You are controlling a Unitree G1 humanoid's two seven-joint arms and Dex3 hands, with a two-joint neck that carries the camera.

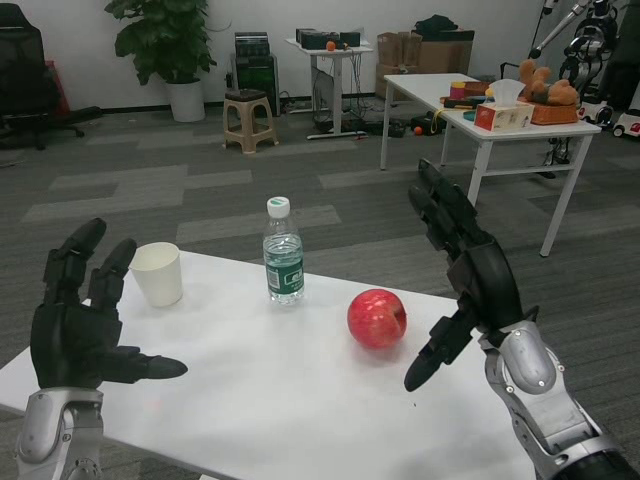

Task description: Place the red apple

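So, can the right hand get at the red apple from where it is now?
Probably yes. The right hand is open just beside the red apple, with only bare table between them. The bottle and cup stand farther left, out of the way.
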